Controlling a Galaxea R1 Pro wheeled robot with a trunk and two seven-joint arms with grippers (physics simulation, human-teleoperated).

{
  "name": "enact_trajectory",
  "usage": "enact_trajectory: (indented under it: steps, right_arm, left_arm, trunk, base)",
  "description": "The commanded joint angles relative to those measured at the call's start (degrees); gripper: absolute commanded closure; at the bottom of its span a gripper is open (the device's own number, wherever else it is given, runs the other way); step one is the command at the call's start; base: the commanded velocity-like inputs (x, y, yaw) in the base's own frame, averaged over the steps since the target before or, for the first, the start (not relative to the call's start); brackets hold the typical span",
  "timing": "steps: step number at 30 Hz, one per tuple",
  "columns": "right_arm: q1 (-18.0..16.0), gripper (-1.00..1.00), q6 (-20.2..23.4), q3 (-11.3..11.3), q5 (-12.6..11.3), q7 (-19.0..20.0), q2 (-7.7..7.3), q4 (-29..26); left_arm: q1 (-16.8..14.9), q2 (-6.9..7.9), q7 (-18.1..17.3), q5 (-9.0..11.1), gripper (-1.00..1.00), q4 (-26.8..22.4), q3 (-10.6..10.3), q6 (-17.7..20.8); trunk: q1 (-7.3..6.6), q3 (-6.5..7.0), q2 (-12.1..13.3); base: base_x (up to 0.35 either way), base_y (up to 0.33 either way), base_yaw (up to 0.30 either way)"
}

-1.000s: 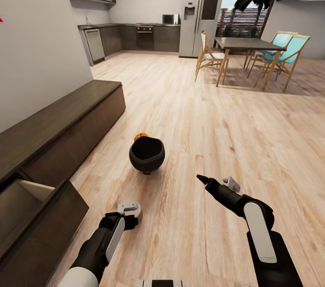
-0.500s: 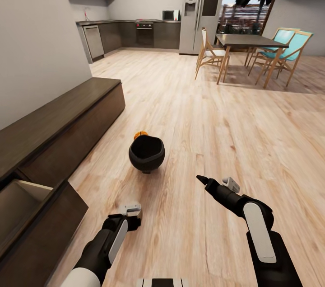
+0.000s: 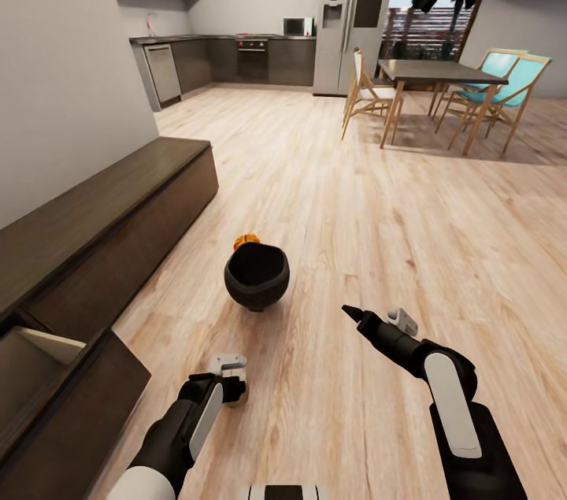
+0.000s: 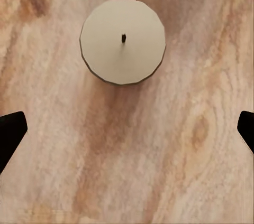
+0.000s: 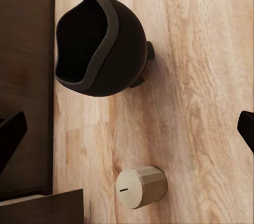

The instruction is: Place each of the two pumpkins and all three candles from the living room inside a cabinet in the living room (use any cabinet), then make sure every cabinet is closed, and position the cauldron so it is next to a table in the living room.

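From the head camera, the black cauldron (image 3: 257, 275) sits on the plank floor (image 3: 378, 232) near the centre, with an orange pumpkin (image 3: 246, 240) just behind it at its 12 o'clock. The long dark cabinet (image 3: 102, 224) runs along the wall from 9 to 7 o'clock, its nearest drawer (image 3: 47, 374) standing open. The left gripper (image 3: 229, 382) hangs low at 6 o'clock over a pale candle (image 3: 236, 393) it partly hides; the right gripper (image 3: 376, 319) is held out at 5 o'clock, empty. A dining table (image 3: 437, 75) with chairs stands far off at 1 o'clock.

The left wrist camera looks straight down on the candle (image 4: 123, 41), upright on the floor, wick showing. The left gripper (image 4: 127, 134) is spread wide with nothing between its fingers; the candle lies off the line between the tips, toward 12 o'clock.

The right wrist camera shows the cauldron (image 5: 100, 44) upright on its feet, the candle (image 5: 142, 187) near it, and the right gripper (image 5: 127, 134) wide open and empty.

Risk, as I judge it: closing from this offset could clip the candle's edge and topple it or roll it away. A swing toward the drawer could also knock the cauldron.

No brand, label or writing is readable anywhere.
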Motion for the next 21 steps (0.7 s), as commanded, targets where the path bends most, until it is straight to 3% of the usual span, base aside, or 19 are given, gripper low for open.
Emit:
enact_trajectory:
  steps: [1,21]
  right_arm:
    - [-0.04,-1.00,0.25,-0.09,-0.61,-0.50,0.07,-0.07]
    - [-0.04,-1.00,0.25,-0.09,-0.61,-0.50,0.29,-0.07]
  left_arm:
    - [-0.02,0.02,0.51,0.62,-1.00,-0.07,-0.14,0.15]
    - [-0.02,0.02,0.51,0.69,-1.00,-0.07,-0.14,0.19]
  trunk:
    - [0.02,-0.05,-0.02]
    - [0.02,-0.05,-0.02]
  base:
    - [0.149,0.016,0.000]
    - [0.128,0.001,0.000]
